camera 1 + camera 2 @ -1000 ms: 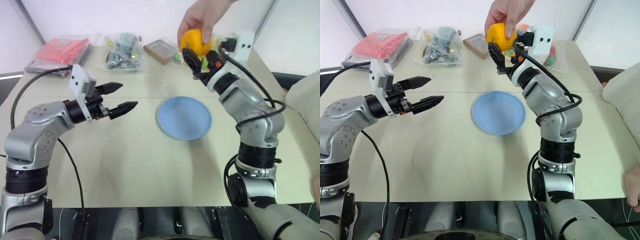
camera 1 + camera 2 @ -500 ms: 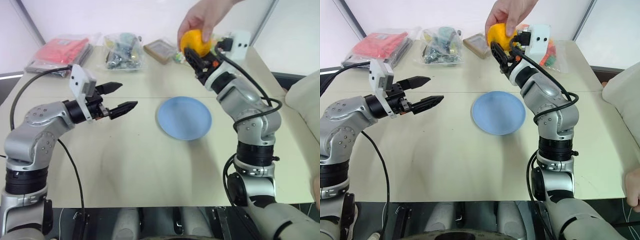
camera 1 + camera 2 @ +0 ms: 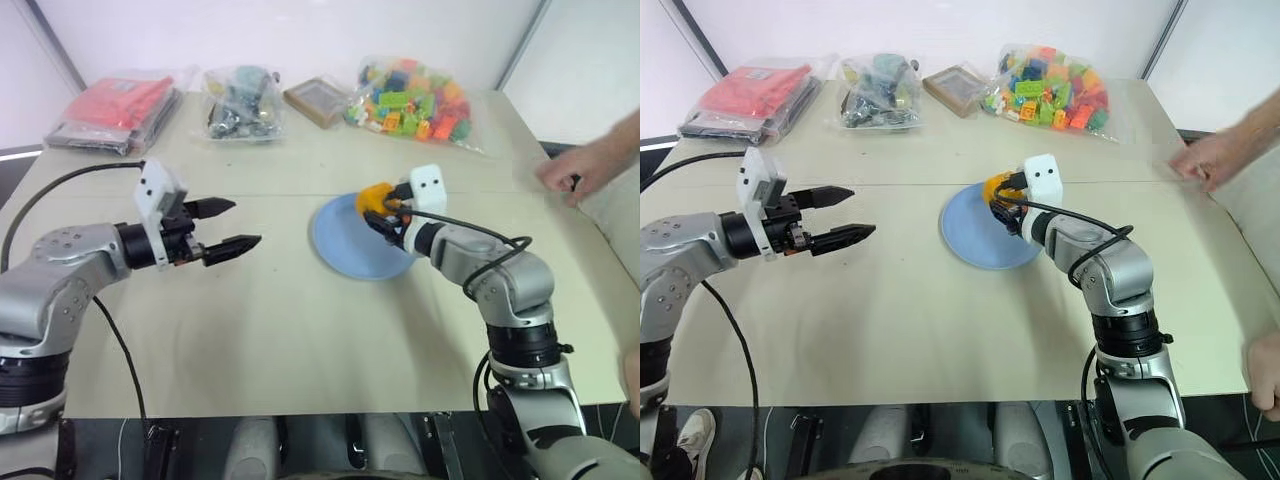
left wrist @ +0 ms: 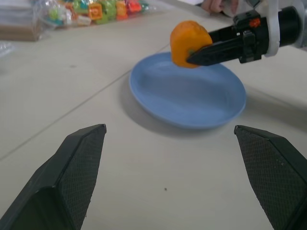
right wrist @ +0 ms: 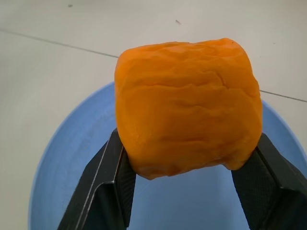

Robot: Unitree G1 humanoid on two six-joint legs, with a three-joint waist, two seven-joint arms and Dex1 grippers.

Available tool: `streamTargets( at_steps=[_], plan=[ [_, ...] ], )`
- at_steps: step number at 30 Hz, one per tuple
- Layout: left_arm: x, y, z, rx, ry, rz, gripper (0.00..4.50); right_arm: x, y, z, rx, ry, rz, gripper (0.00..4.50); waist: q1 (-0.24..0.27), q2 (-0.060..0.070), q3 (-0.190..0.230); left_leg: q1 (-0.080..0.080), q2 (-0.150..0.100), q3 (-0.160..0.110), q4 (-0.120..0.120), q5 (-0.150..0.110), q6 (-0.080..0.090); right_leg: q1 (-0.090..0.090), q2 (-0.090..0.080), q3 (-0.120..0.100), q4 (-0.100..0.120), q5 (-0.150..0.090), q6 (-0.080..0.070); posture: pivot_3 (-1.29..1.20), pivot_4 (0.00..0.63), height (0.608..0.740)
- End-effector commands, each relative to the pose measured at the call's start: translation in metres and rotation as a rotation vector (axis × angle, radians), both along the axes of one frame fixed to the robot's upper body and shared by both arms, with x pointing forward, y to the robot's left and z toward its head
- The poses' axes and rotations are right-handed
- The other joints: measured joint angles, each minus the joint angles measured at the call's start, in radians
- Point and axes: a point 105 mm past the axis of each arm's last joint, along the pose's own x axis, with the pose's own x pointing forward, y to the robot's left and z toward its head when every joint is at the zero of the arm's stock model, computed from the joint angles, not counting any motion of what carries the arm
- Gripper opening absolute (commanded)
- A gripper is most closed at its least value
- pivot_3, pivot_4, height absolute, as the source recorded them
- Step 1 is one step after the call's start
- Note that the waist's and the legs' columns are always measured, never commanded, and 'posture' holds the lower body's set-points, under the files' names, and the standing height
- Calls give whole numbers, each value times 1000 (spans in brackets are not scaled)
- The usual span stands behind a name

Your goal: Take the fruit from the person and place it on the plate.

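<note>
Right end effector dropped from the person's hand, squeezing the fruit just above the plate, so release is straight down.

A pale beige worktop fills most of the frame, with a thin seam running across its middle. Behind it, along the top edge, stands a white wall. Dark slanted frame bars cross the upper left and upper right corners. Light is even and soft.
</note>
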Motion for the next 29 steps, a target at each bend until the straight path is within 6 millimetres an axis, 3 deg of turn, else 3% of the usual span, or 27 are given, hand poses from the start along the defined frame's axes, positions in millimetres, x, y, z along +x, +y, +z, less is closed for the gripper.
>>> streamTargets(
  at_steps=[1, 7, 8, 11, 18, 21, 24, 29],
  plan=[
    [-2, -1, 10, -6, -58, -10, 4500, -3, 0, 1, -21, -30, 7, 2161, 4, 0, 0, 0, 0, 0, 0, 0, 0, 0, 0, 0, 0, 0, 0, 0, 150, 731],
    [-1, -6, 8, -5, -60, -21, 4500, -7, -2, -17, -64, 8, 26, 2161, 2, 0, 0, 0, 0, 0, 0, 0, 0, 0, 0, 0, 0, 0, 0, 0, 150, 731],
    [-1, -6, 8, -7, -60, -22, 4500, -8, -2, -15, -60, 6, 29, 3214, 2, 0, 0, 0, 0, 0, 0, 0, 0, 0, 0, 0, 0, 0, 0, 0, 150, 731],
    [-1, -7, 8, -7, -63, -28, 4500, -12, -1, -10, -60, -2, 64, 4453, 2, 0, 0, 0, 0, 0, 0, 0, 0, 0, 0, 0, 0, 0, 0, 0, 150, 731],
    [-1, -10, 8, -14, -62, -42, 4500, -31, -7, 24, -53, -93, 213, 4453, 5, 0, 0, 0, 0, 0, 0, 0, 0, 0, 0, 0, 0, 0, 0, 0, 150, 731],
    [0, -11, 9, -19, -63, -46, 4500, -55, -33, 52, -105, -164, 314, 4453, 11, 0, 0, 0, -1, 0, 0, 0, 0, 1, -1, 0, -1, 0, 0, 0, 150, 731],
    [-1, -11, 9, -20, -64, -53, 4500, -81, -56, 68, -180, -179, 397, 4453, 21, 0, 0, 0, -1, 0, 0, 0, 0, 2, -1, -1, -3, 0, 0, 0, 150, 731],
    [-2, -11, 10, -32, -65, -63, 4500, -94, -79, 83, -182, -181, 390, 4453, 12, -1, 0, 1, 0, 0, 0, 0, 1, 3, 1, 0, -2, 0, 0, 0, 150, 731]
  ],
)
